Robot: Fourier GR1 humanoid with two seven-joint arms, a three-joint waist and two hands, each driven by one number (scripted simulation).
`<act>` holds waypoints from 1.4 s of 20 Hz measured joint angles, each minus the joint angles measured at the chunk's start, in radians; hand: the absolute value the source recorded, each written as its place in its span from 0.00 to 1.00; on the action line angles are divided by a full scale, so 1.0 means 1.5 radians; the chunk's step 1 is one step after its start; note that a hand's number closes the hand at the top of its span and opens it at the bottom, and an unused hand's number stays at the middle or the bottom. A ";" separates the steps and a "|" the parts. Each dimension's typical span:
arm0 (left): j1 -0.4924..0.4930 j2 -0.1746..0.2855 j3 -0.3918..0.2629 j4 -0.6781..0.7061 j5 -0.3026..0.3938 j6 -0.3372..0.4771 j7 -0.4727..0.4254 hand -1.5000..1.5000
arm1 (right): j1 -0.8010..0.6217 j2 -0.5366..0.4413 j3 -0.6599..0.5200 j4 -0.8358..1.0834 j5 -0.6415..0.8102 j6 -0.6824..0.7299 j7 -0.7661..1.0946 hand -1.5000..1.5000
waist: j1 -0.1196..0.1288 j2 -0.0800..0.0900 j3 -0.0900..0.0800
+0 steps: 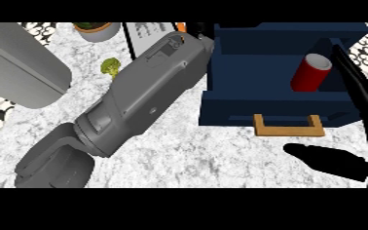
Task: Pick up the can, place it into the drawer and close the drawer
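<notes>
Can point(312, 72) stands in drawer point(273, 106), just beside straight, empty fingers point(351, 76) of the right hand point(327, 162).

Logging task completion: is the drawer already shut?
No, the blue drawer stands pulled out, its wooden handle toward the robot and the red can inside it.

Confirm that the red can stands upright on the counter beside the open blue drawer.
Not right. The head view shows the red can standing upright inside the open blue drawer, not on the counter beside it.
</notes>
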 measured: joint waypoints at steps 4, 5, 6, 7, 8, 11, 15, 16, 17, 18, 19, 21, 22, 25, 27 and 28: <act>0.008 0.010 0.000 -0.018 -0.014 0.006 0.017 0.00 | -0.060 -0.010 0.042 0.104 0.087 -0.047 -0.023 0.00 | 0.006 -0.001 0.000; 0.014 0.012 -0.002 -0.025 -0.019 0.010 0.020 0.00 | -0.073 -0.015 0.051 0.130 0.105 -0.056 -0.030 0.00 | 0.008 -0.002 0.000; 0.015 0.014 -0.001 -0.031 -0.023 0.015 0.024 0.00 | -0.087 -0.017 0.061 0.157 0.125 -0.065 -0.034 0.00 | 0.008 -0.002 0.000; 0.017 0.022 0.000 -0.032 -0.027 0.011 0.028 0.00 | -0.109 -0.017 0.071 0.180 0.140 -0.069 -0.031 0.00 | 0.008 -0.002 0.000; 0.017 0.028 0.000 -0.040 -0.030 0.013 0.036 0.00 | -0.124 -0.020 0.081 0.203 0.159 -0.074 -0.031 0.00 | 0.009 -0.003 0.000; 0.025 0.046 -0.004 -0.063 -0.040 0.017 0.054 0.00 | -0.166 -0.031 0.100 0.291 0.210 -0.102 -0.045 0.00 | 0.016 -0.003 0.000; 0.050 0.083 -0.009 -0.106 -0.052 0.019 0.081 0.00 | -0.223 -0.031 0.112 0.413 0.274 -0.157 -0.047 0.00 | 0.022 -0.004 0.000; 0.058 0.092 -0.008 -0.115 -0.055 0.018 0.083 0.00 | -0.236 -0.025 0.115 0.446 0.286 -0.175 -0.048 0.00 | 0.021 -0.003 0.000; 0.063 0.106 -0.008 -0.128 -0.059 0.018 0.093 0.00 | -0.244 -0.021 0.116 0.476 0.297 -0.194 -0.050 0.00 | 0.022 -0.003 0.000; 0.071 0.115 -0.008 -0.140 -0.062 0.018 0.096 0.00 | -0.256 -0.019 0.113 0.513 0.307 -0.213 -0.054 0.00 | 0.022 -0.003 0.000; 0.075 0.123 -0.005 -0.150 -0.064 0.017 0.102 0.00 | -0.269 -0.017 0.112 0.548 0.316 -0.230 -0.058 0.00 | 0.022 -0.003 0.000; 0.089 0.140 -0.005 -0.170 -0.073 0.017 0.108 0.00 | -0.290 -0.015 0.103 0.613 0.329 -0.269 -0.068 0.00 | 0.021 -0.002 0.000; 0.089 0.142 -0.006 -0.179 -0.076 0.024 0.116 0.00 | -0.305 -0.015 0.098 0.650 0.338 -0.287 -0.068 0.00 | 0.022 -0.002 0.000; 0.107 0.166 -0.002 -0.202 -0.085 0.017 0.128 0.00 | -0.341 -0.018 0.090 0.735 0.366 -0.352 -0.083 0.00 | 0.023 -0.005 -0.004; 0.118 0.178 0.000 -0.220 -0.090 0.019 0.135 0.00 | -0.370 -0.021 0.083 0.790 0.386 -0.387 -0.082 0.00 | 0.024 -0.007 -0.006; 0.122 0.186 0.000 -0.232 -0.092 0.020 0.145 0.00 | -0.382 -0.022 0.079 0.814 0.390 -0.404 -0.087 0.00 | 0.025 -0.008 -0.007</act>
